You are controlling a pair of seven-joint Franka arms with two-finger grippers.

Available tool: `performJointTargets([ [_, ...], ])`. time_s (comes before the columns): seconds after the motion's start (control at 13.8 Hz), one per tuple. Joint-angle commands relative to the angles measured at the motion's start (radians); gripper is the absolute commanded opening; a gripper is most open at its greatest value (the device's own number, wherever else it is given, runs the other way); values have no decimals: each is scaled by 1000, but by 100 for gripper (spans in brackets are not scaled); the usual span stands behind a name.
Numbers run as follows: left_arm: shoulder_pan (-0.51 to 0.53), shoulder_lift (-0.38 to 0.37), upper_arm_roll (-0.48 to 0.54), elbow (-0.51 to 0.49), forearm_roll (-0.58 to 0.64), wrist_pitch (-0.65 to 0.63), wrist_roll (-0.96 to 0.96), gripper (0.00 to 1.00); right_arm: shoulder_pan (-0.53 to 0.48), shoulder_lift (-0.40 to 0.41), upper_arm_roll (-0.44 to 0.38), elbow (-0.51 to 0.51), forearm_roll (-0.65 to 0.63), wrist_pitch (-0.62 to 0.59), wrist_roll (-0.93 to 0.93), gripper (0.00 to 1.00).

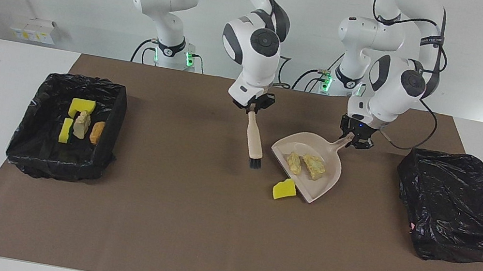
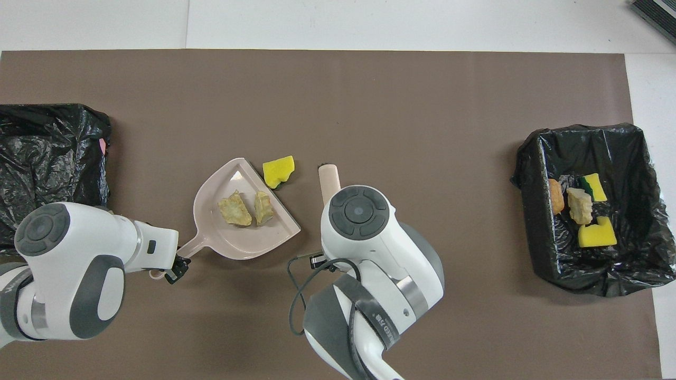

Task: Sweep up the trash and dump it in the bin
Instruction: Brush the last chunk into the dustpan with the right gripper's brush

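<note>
Now two tan crumbly lumps of trash are seen lying side by side in the beige plastic dustpan, and a bright yellow sponge chunk is seen on the brown table mat, touching the dustpan's open lip. Four more scraps, yellow, tan and orange-brown, are held in the open black-lined bin at the right arm's end of the table. The dustpan's handle is clamped by the left gripper, whose fingers are closed on it. The pale wooden hand brush is gripped at its top by the right gripper, closed tight on it; its dark bristles are pointed down beside the dustpan. A second black-bagged bin is set at the left arm's end.
</note>
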Motion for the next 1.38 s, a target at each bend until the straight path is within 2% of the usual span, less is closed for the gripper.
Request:
performJointTargets([
  [0.0,43,2,1,15,24,-17,-9,0,-15,103,12,96,-43,-13,-75,0],
  [0.15,46,5,-1,20,78,-1,-14,0,-35,161,13,173,-71,-25,-96,0],
  [0.36,29,25,-4,49,170,13,-22,0,-24,231,15,236,-106,-27,-99,0],
  [0.51,25,28,-7,49,230,36,-22,0,-24,232,15,239,-103,-27,-102,0],
  [0.95,11,48,-8,49,233,55,-22,0,40,274,39,238,-86,-27,-97,0],
  [1.16,12,51,-8,49,232,62,-22,0,86,269,39,238,-2,-9,-53,0],
  [1.31,11,54,-8,58,232,62,-23,0,123,263,44,213,100,97,40,0],
])
